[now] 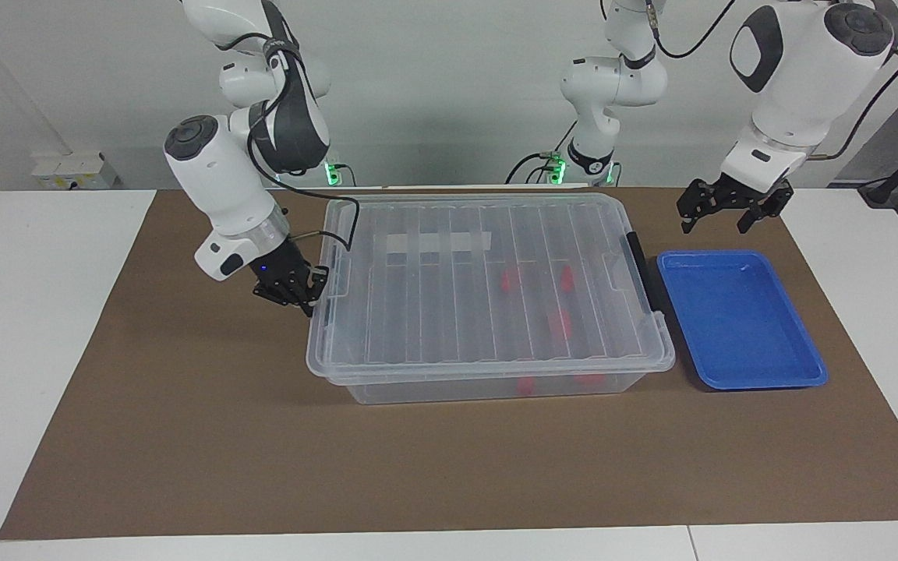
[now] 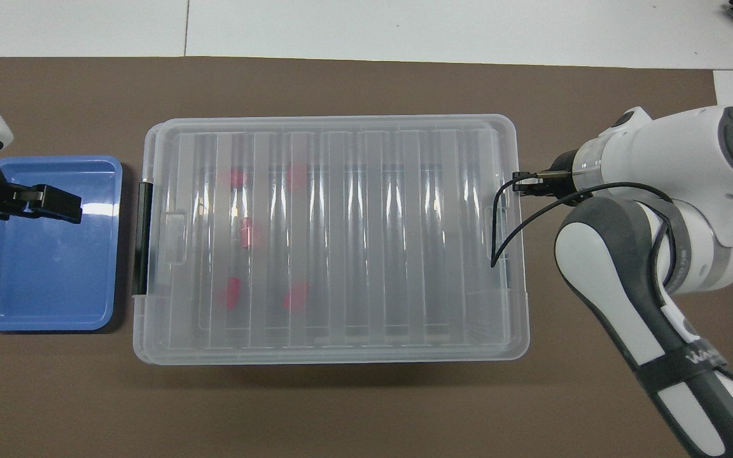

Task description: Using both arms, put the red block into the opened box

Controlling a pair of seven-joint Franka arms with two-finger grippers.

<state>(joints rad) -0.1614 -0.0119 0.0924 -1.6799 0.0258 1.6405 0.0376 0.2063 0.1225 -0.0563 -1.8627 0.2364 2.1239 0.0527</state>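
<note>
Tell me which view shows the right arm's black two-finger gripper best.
The facing view: the right gripper shows whole, its fingertips at the clear plastic box's end latch. In the overhead view the arm's own white wrist hides only part of it.
</note>
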